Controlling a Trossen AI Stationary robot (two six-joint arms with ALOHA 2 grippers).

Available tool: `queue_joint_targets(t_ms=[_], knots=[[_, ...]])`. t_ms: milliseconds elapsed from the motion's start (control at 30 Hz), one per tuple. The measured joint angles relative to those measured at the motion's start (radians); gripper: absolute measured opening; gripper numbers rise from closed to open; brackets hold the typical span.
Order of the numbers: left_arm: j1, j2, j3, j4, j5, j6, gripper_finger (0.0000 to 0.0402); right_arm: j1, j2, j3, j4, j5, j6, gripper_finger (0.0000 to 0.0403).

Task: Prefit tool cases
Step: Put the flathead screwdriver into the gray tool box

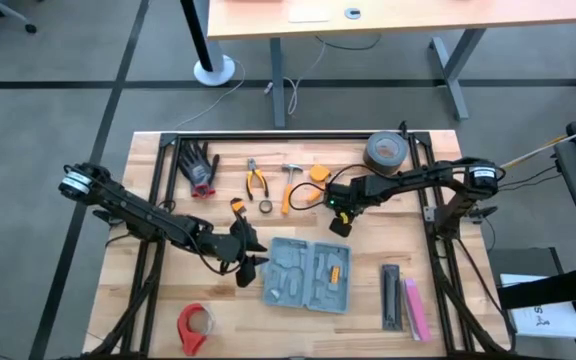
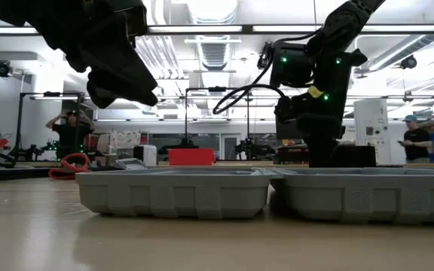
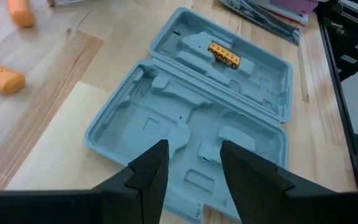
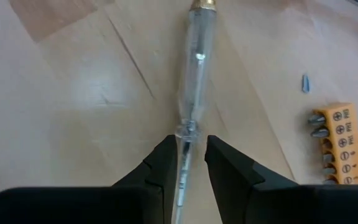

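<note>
I see the tool case (image 1: 308,273) lying open and flat near the desk's (image 1: 168,320) front edge, a yellow bit holder (image 3: 223,54) in one half; my left gripper (image 3: 192,163) hovers beside it, fingers parted and empty; my right gripper (image 4: 187,155) straddles a clear-handled screwdriver (image 4: 193,62), fingers narrowly apart beside another bit holder (image 4: 335,144).
</note>
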Motion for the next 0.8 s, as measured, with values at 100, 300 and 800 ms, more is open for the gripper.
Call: queue_joint_targets(t_ms=[100,300,800], knots=[[0.000,-0.001,-0.002,-0.003,0.000,0.000,0.0157,-0.009,0.000,-0.002,0.003,-0.004,-0.001,0.0062],[-0.001,-0.003,-0.001,-0.003,0.001,0.000,0.0160,-0.015,0.000,-0.027,0.052,-0.053,-0.001,0.0055],[-0.002,-0.004,-0.001,-0.003,0.019,0.000,0.0146,-0.016,-0.002,-0.059,0.097,-0.043,-0.001,0.0072]])
